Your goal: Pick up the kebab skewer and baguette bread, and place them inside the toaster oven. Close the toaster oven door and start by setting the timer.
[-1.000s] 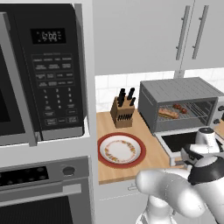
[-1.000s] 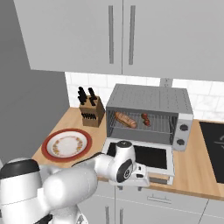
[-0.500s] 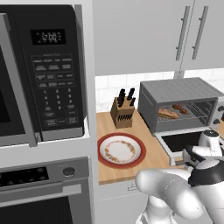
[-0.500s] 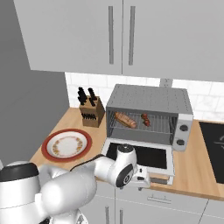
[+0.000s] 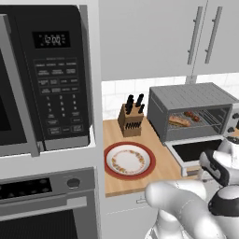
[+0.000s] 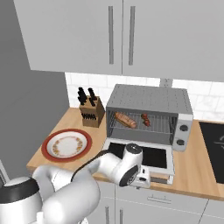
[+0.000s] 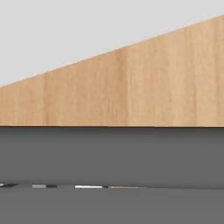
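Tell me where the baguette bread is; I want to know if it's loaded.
The baguette bread lies on the wire rack inside the toaster oven, toward its left, with the kebab skewer to its right.

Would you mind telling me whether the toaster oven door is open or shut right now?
Open: the toaster oven door lies dropped flat on the counter, exposing the baguette bread and kebab skewer on the rack.

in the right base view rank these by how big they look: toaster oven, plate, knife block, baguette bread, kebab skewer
1. toaster oven
2. plate
3. knife block
4. baguette bread
5. kebab skewer
The bread and skewer lie close together on the rack and are both small, so their order is unsure.
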